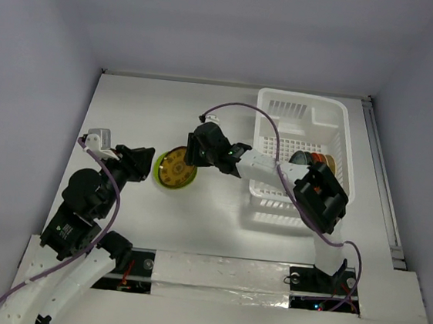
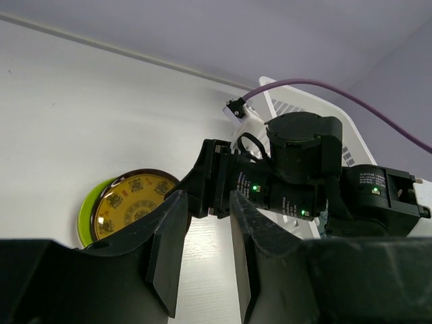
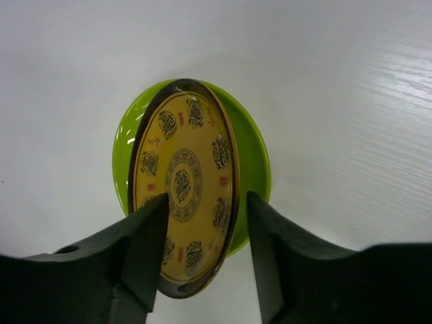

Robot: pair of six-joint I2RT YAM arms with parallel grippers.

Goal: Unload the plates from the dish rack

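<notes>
A yellow plate [image 1: 177, 167] with dark medallions lies tilted on a lime green plate [image 1: 159, 173] on the table, left of the dish rack [image 1: 307, 113]. My right gripper [image 1: 192, 153] reaches over them. In the right wrist view its jaws [image 3: 206, 199] are open and straddle the yellow plate [image 3: 182, 182], with a gap at the right finger; the green plate [image 3: 255, 162] is beneath. My left gripper [image 2: 204, 199] is open and empty just left of the plates [image 2: 131, 202]. Several plates [image 1: 315, 158] stand in the rack.
The white rack stands at the right side of the table, partly under my right arm [image 1: 317, 196]. A purple cable [image 1: 270, 133] loops over the rack. White walls close in the table at the back and sides.
</notes>
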